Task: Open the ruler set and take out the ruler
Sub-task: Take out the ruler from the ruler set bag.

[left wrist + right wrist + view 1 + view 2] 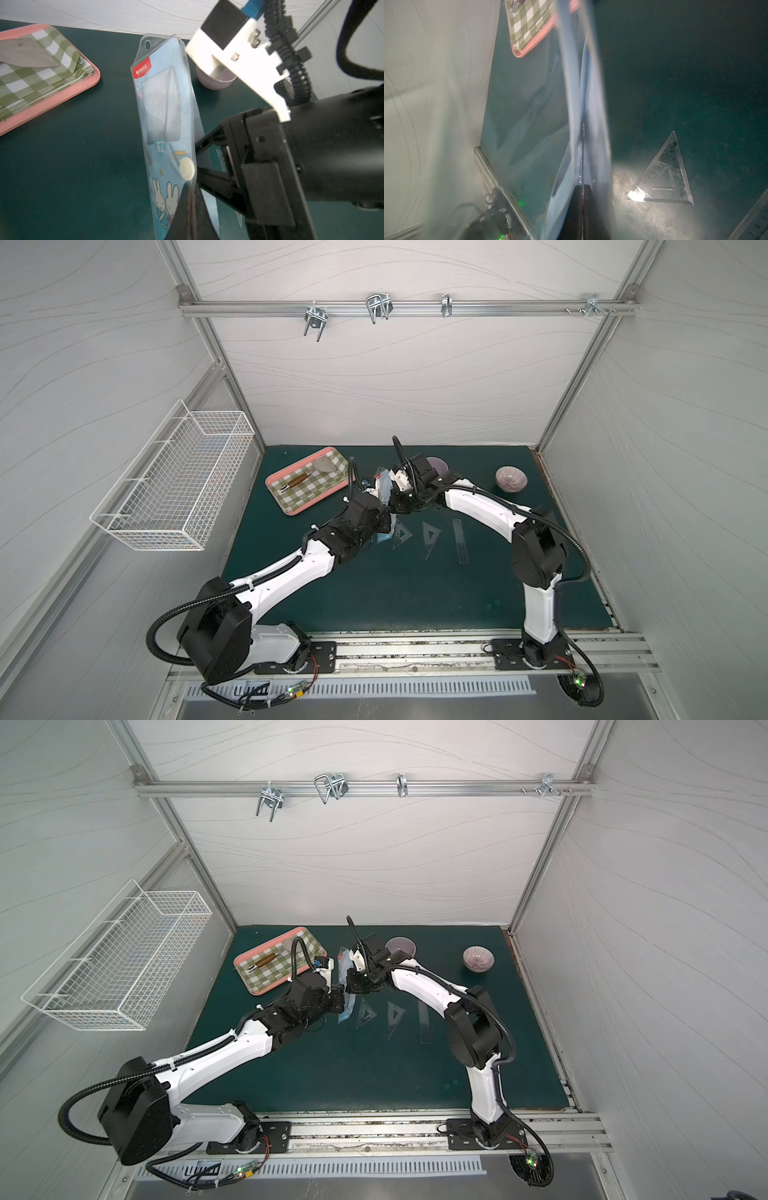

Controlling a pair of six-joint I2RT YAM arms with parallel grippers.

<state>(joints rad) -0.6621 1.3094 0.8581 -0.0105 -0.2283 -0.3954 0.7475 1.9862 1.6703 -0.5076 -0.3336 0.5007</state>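
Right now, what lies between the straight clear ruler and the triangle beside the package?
A second clear triangle lies between them, apart from the ruler; both top views show it.

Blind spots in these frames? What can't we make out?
1. Ruler set contents: a whitish sheen covers its window in the left wrist view; it is blurred and edge-on in the right wrist view.
2. Whether it is open: in both top views the left arm covers its middle; the rest is too small.
3. Ruler markings: too small in top views; cut off by the corner in the right wrist view.
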